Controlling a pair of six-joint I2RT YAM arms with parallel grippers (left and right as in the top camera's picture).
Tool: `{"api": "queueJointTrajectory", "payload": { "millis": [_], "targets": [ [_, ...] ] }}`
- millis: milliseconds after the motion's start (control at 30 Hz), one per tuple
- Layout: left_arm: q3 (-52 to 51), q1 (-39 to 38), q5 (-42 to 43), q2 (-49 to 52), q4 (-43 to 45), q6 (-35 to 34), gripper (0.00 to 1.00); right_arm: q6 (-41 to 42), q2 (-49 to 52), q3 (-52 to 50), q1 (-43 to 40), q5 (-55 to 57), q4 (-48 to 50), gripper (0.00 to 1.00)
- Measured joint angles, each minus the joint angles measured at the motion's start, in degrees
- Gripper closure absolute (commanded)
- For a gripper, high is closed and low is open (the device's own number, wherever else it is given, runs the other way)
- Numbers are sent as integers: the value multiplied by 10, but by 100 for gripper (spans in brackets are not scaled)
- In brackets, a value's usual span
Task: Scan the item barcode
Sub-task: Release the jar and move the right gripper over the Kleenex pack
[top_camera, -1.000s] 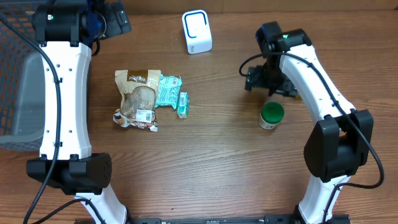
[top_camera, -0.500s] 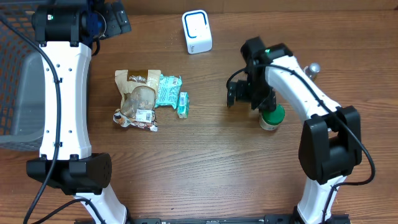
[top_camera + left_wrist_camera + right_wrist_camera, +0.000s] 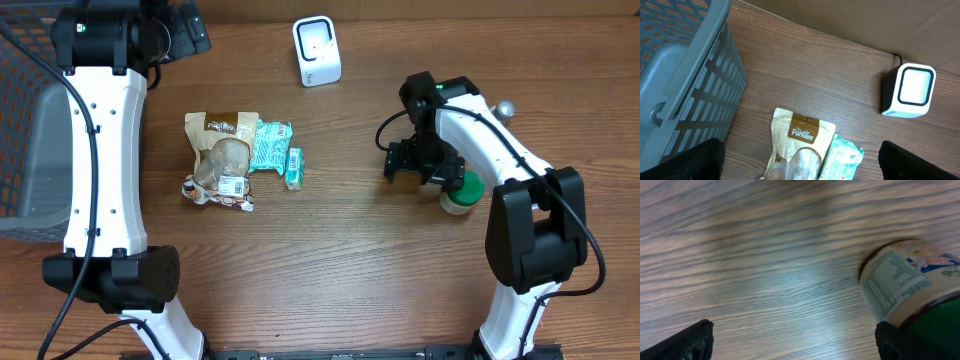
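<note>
Left end effector (image 3: pixel 800 167) and right end effector (image 3: pixel 795 342) gape wide, empty; the closed green-lidded jar (image 3: pixel 892 282) sits beside the right.

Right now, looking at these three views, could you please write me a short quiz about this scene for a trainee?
1. True or false: the right gripper is shut on the green-lidded jar.
2. Which item shows the name PanTree? A. the white scanner B. the brown pouch C. the teal packet
3. Fill in: the grey basket sits on the ___ arm's side.
Key: 1 false, its jaws stand open. 2 B. 3 left.
</note>
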Motion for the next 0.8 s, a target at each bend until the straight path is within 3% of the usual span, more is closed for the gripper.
{"api": "queueJointTrajectory", "payload": {
  "millis": [567, 800],
  "targets": [
    [0, 0, 0, 0, 0, 0, 0, 44, 0, 0, -20, 89, -18, 0],
    [0, 0, 0, 0, 0, 0, 1, 19, 0, 0, -19, 32, -15, 0]
  ]
}}
